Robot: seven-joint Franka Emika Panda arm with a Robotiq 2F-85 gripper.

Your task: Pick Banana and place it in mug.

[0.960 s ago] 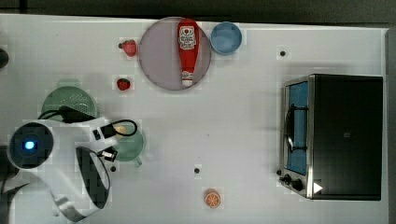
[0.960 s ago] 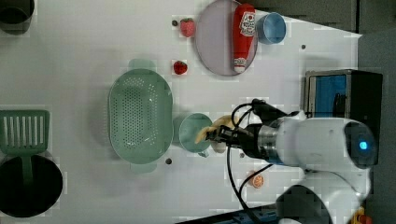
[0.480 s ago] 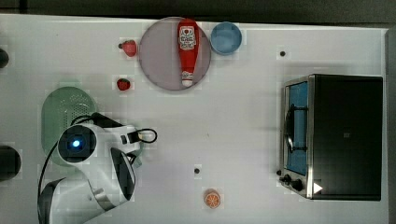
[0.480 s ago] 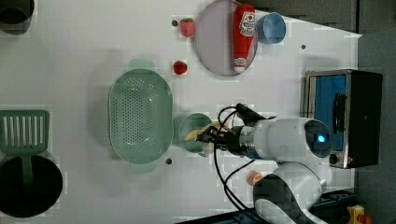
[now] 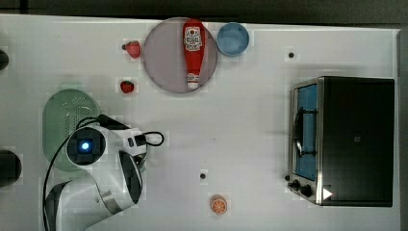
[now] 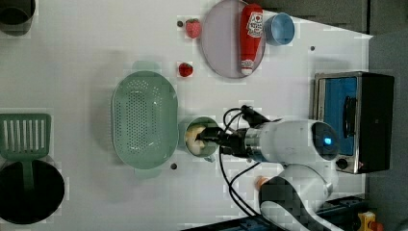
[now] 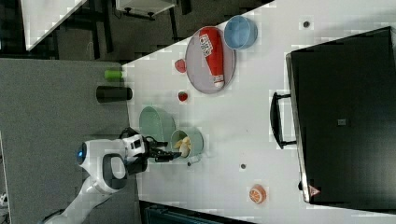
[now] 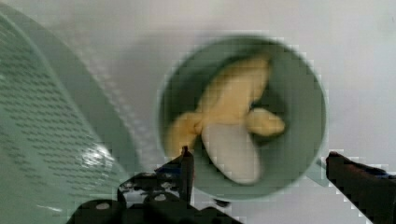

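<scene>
Released, banana [image 8: 233, 121] lies inside mug [image 8: 299, 168]; top view's arm covers both.

The pale yellow peeled banana [image 8: 233, 116] sat in a small round teal-green mug [image 8: 299, 154], next to the paler green oval basket [image 6: 144, 118], which was dotted all over with tiny holes. The counter [image 5: 250, 134] was plain white. The red ketchup bottle [image 5: 193, 50] had a white label and lay on a greyish-lilac round plate [image 5: 163, 57], with a light blue little bowl [image 5: 233, 38] beside it. The fingers [image 8: 352, 179] were black.
</scene>
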